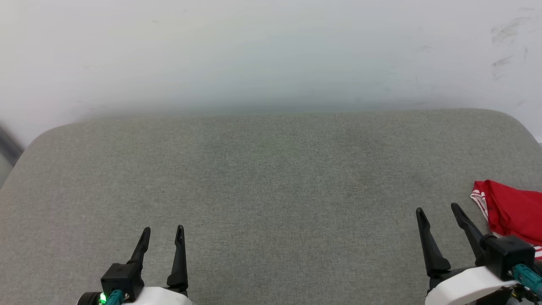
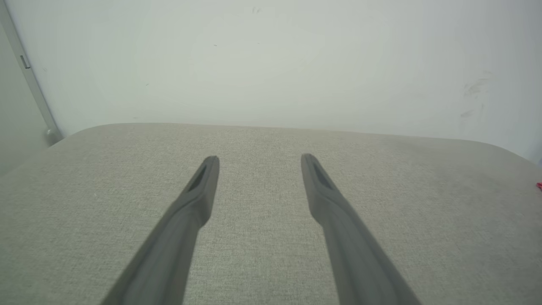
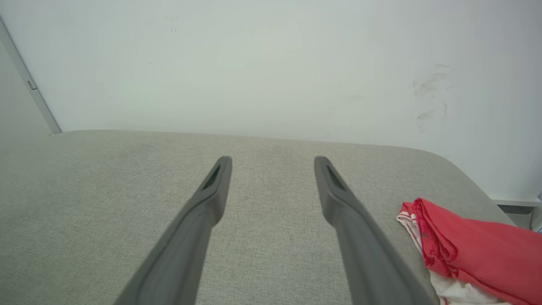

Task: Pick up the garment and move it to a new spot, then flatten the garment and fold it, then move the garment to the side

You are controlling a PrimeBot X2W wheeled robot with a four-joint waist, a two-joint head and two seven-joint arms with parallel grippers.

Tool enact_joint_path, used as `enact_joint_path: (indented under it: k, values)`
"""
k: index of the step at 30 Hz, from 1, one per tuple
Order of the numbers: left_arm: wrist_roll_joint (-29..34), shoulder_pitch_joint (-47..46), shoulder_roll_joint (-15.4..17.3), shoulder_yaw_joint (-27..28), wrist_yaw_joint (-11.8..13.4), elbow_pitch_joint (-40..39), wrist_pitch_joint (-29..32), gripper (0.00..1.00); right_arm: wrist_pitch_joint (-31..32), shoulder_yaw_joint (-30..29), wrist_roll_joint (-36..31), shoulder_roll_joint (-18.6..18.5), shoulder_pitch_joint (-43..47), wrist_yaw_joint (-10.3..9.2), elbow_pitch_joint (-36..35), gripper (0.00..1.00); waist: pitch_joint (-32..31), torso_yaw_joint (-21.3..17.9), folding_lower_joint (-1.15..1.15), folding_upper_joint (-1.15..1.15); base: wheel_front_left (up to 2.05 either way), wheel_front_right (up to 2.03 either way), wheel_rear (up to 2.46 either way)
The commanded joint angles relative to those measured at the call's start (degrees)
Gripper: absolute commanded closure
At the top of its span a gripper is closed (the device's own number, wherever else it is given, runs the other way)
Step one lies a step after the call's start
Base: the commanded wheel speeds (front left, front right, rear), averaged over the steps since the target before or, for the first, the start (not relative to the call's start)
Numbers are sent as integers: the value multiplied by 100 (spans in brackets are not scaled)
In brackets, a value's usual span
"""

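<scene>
Where the garment [image 1: 511, 212] lies: at the right edge of the grey fabric worktop [image 1: 271, 178], folded in layers; just right of the right gripper [image 1: 436, 208], apart from its fingers
Cut off: the head view's right border slices through the garment, so its full extent cannot be told; in the right wrist view its lower and right parts run out of frame
Seen of it: red cloth folded over on itself; striped red-and-white trim at its left end; a little white cloth underneath
Red speck [image 2: 539, 185]: at the left wrist view's right border; too small to tell what it is
Left gripper [image 1: 163, 228]: low at the left, over bare worktop; jaws apart, nothing between them
Right gripper: low at the right; jaws apart and empty, leaning slightly leftward
Forearms: pale housings, cut by the bottom edge
Wall [image 1: 271, 51]: pale, behind the worktop; faint dark scuffs [image 1: 504, 31] at the right
Grey strip [image 2: 29, 80]: slanting up the wall's left side; what it is cannot be told
</scene>
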Motion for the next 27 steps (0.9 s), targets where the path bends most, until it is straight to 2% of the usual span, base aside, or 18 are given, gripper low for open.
enact_joint_path:
  k: [1,15,16,19,27]
  values:
    - [-10,-8,-3,-5,-27,25,-37,0,13,0,2,34,46,-3,-19,0,-2,-2,1,0,0,0,0]
    - [0,-242,18,-38,-119,173,-38,0,-101,144,48,-12,-136,-3,190,0,25,11,1,0,0,0,0]
    - [-3,-184,11,-35,-104,176,5,100,-72,139,19,1,-54,0,203,100,26,10,1,0,0,0,0]
    - [-42,-86,-43,-57,-106,315,31,100,-61,151,60,2,39,0,350,100,27,11,1,0,0,0,0]
    - [-851,-188,-129,153,-250,358,268,100,-50,126,1091,-43,-94,0,528,100,43,23,1,0,0,0,0]
